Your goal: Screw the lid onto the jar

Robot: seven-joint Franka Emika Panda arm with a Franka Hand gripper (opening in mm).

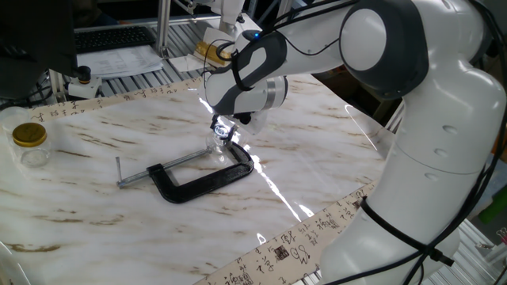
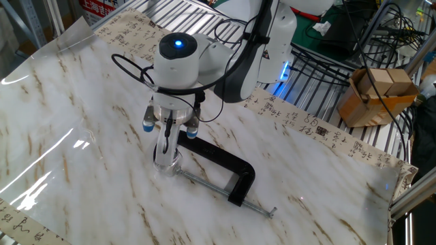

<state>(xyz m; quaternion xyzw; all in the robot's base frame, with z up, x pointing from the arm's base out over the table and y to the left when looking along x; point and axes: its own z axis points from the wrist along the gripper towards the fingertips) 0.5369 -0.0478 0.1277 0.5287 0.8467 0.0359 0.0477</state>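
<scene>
Marbled white table [image 1: 95, 214] carries the jar [image 2: 165, 162], standing just beside the screw end of the black C-clamp [image 1: 202, 178], with the gripper [image 1: 223, 131] directly over it, apparently clenched on the lid [image 1: 223, 130]. Bare surface lies open left and front. Edge strips [image 2: 320, 133] bear script too small to read.
</scene>
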